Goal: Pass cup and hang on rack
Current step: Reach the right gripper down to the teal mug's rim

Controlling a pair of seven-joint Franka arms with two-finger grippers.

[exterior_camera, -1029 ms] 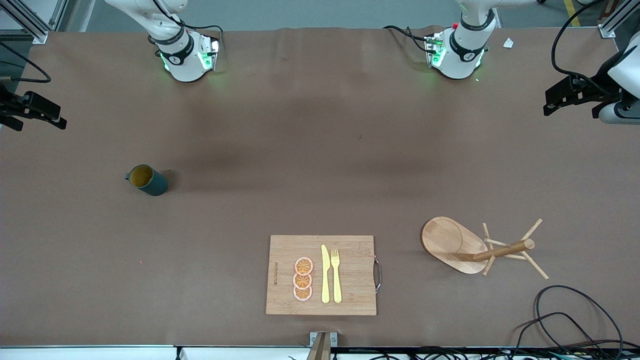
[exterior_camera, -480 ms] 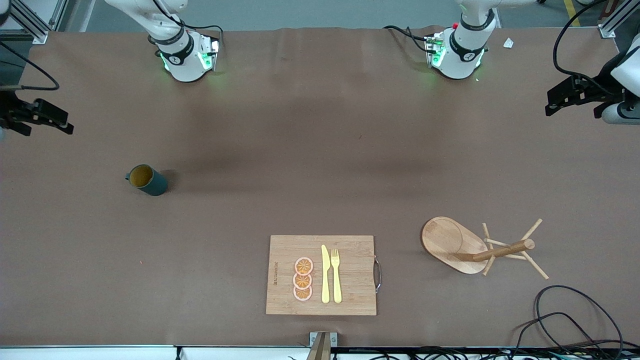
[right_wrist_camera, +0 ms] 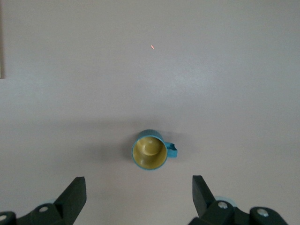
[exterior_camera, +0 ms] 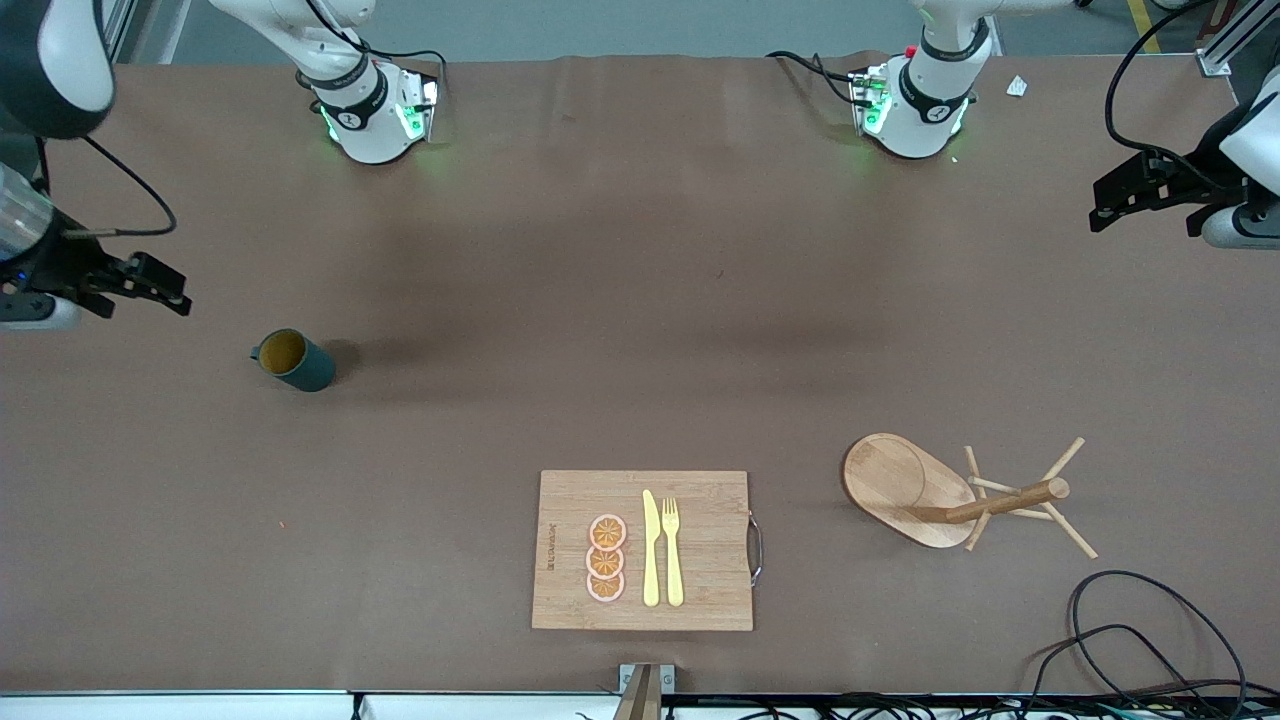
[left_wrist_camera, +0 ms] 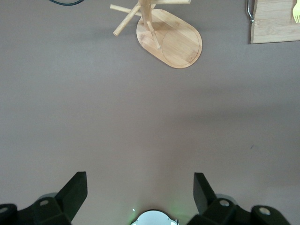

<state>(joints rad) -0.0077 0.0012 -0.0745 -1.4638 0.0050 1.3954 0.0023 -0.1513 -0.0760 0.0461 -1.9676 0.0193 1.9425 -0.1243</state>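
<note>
The dark teal cup (exterior_camera: 293, 360) with a yellow inside stands upright on the brown table toward the right arm's end, its handle pointing at that end. In the right wrist view the cup (right_wrist_camera: 150, 150) lies just ahead of my open, empty right gripper (right_wrist_camera: 139, 185). The right gripper (exterior_camera: 165, 285) hovers over the table beside the cup. The wooden rack (exterior_camera: 950, 492) stands toward the left arm's end, near the front camera. My left gripper (exterior_camera: 1105, 205) is open and empty, up over that end of the table; its wrist view shows the gripper (left_wrist_camera: 140, 180) and the rack (left_wrist_camera: 168, 37) well apart.
A bamboo cutting board (exterior_camera: 700, 590) with three orange slices (exterior_camera: 606, 558), a yellow knife (exterior_camera: 651, 548) and a fork (exterior_camera: 672, 550) lies at the table's front edge. Black cables (exterior_camera: 1140, 640) lie near the rack at the front corner.
My right gripper has moved in from the table's end toward the cup. The left gripper has barely moved. Cup and rack have stayed put.
</note>
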